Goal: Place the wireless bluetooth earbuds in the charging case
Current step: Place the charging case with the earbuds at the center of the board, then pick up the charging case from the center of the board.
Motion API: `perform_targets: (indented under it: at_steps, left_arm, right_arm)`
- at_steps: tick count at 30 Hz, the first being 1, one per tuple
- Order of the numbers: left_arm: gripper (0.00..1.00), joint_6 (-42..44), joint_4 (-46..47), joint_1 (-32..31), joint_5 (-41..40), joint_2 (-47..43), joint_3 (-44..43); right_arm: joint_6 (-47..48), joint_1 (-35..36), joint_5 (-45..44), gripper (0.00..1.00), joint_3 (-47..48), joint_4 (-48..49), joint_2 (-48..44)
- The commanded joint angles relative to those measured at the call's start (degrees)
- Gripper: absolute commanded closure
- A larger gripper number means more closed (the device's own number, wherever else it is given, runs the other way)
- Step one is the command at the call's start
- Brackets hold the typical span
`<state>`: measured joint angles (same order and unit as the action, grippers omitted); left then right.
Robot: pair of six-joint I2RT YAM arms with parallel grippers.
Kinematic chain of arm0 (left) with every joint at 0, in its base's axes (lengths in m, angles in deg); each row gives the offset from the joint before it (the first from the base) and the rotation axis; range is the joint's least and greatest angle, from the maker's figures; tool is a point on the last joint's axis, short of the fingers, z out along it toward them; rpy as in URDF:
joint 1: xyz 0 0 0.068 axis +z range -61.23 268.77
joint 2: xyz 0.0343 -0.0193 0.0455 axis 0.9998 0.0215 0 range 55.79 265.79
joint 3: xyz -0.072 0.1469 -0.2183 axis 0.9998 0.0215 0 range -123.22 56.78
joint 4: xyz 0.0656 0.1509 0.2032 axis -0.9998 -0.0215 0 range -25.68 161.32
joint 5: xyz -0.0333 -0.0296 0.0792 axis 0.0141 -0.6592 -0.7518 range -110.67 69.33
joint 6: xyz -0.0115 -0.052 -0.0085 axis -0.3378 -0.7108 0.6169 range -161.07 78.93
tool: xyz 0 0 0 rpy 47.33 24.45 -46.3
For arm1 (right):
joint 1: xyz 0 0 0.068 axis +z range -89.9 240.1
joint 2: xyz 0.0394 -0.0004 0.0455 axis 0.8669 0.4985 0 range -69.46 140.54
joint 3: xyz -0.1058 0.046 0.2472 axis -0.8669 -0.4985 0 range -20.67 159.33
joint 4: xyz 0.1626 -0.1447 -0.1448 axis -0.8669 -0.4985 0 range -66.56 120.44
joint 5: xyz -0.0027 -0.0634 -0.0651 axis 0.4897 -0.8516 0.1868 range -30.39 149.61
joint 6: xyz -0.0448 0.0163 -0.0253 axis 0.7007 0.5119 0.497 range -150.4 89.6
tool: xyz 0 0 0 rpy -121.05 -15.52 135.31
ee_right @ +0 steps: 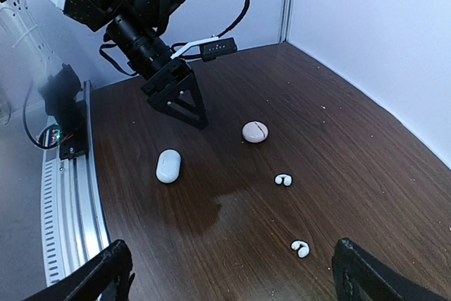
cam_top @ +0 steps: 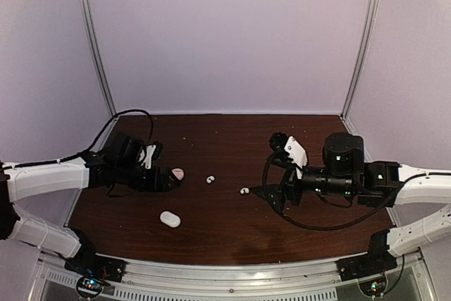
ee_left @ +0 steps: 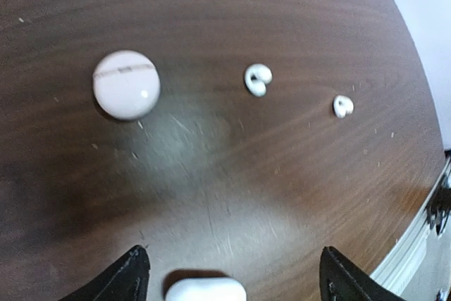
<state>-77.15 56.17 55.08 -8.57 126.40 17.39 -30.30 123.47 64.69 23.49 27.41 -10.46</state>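
Left arm reaches in low, claw [ee_left: 234,253] spread wide, empty, near round case [ee_right: 254,131]. Right arm stretched high, claw [ee_right: 231,248] wide, empty, near one earbud [ee_right: 300,248].

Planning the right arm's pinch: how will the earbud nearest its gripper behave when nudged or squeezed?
The earbud looks tiny, so probably very light and easily flicked away. Its rounded two-lobed shell may squirt out of a pinch. On the smooth table it would likely skid or spin.

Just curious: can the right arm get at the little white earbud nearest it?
Probably yes: that earbud lies on bare table just ahead of the right arm, jaws open, nothing between.
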Motion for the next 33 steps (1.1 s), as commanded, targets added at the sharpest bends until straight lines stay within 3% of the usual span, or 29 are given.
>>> perform_targets:
  at_steps: [1,15,25,33]
  left_arm:
    - [0.14,-1.0,-9.2,-5.3,-6.1,-1.0,1.4]
    - [0.11,-6.7,-8.5,-17.0,-14.3,3.6,4.3]
    - [0.15,-5.7,-6.9,-18.0,-17.0,9.1,2.3]
    - [0.26,-3.7,-6.6,-18.4,-16.3,11.8,1.3]
  right_arm:
    - [-3.8,-2.0,6.0,0.0,-1.2,2.9,0.9]
    - [-2.7,-5.0,7.8,0.0,-1.4,1.8,0.4]
    - [-2.4,-5.8,8.1,0.0,-1.7,1.2,-0.6]
    - [-2.3,-6.0,8.1,0.0,-1.9,1.0,-0.7]
